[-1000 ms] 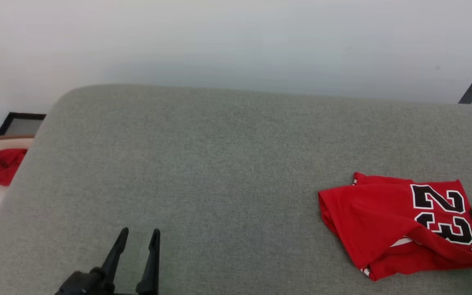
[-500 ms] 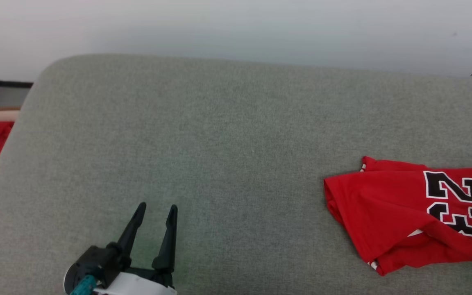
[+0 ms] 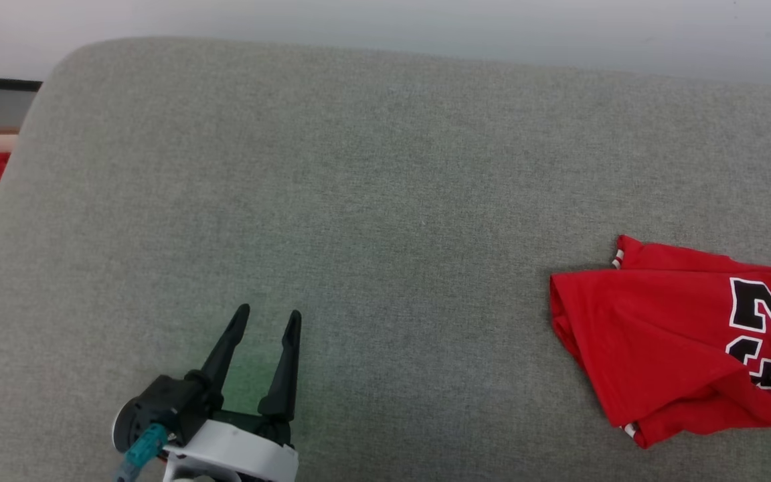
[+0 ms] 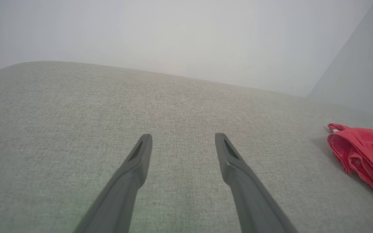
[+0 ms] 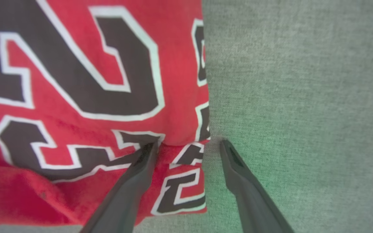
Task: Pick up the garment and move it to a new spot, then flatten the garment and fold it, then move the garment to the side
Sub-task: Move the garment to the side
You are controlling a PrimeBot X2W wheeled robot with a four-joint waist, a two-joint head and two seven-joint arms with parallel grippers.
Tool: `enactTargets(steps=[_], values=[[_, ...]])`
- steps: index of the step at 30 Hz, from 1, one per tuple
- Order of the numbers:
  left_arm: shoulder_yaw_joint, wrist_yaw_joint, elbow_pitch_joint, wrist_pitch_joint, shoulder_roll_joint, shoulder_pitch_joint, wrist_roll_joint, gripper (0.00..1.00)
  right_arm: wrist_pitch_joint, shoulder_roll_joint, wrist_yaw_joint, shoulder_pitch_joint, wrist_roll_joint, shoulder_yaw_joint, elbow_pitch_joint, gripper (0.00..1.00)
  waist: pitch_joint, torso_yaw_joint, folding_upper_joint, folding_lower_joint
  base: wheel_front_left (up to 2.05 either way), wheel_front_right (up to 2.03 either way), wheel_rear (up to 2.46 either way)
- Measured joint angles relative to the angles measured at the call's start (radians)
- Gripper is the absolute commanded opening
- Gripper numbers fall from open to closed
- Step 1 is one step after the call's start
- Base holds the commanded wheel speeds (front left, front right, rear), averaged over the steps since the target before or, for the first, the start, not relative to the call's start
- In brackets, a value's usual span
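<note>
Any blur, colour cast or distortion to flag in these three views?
Head view: even soft light, faint green tinge on the cushion beside the left claw; the jersey is cut by the right edge. Left wrist view: hazy, washed-out background, wide-angle bowing of the cushion's far edge. Right wrist view: jersey lettering soft from closeness, green cast on the cushion by the right claw.

Folded red number-23 garment (image 3: 660,335) at grey cushion's right side.
</note>
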Motion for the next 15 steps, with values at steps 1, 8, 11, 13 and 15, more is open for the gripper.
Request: enactTargets(steps=[1,8,11,13,15], values=[[-0.002,0.000,0.001,0.000,0.000,-0.003,0.000,1.00,-0.008,0.000,0.000,-0.002,0.003,0.005,0.005,0.33,0.003,0.000,0.0000,0.0000,0.00,0.00,0.00],[-0.014,-0.004,0.007,0.000,0.004,-0.030,0.002,1.00,-0.147,0.020,0.000,-0.017,0.032,0.019,0.024,0.00,0.007,-0.017,0.0000,0.0000,0.00,0.00,0.00],[-0.016,-0.004,0.002,0.000,0.004,-0.041,0.009,1.00,-0.230,0.028,0.000,-0.017,0.050,0.010,0.027,0.00,0.006,-0.035,0.0000,0.0000,0.00,0.00,0.00],[-0.016,-0.004,-0.002,0.000,0.004,-0.042,0.010,1.00,-0.279,0.030,0.000,-0.013,0.068,0.003,0.023,0.00,0.006,-0.052,0.0000,0.0000,0.00,0.00,0.00],[-0.016,-0.004,-0.007,0.000,0.008,-0.045,0.012,1.00,-0.319,0.028,0.000,0.001,0.081,-0.007,0.020,0.00,0.007,-0.072,0.0000,0.0000,0.00,0.00,0.00]])
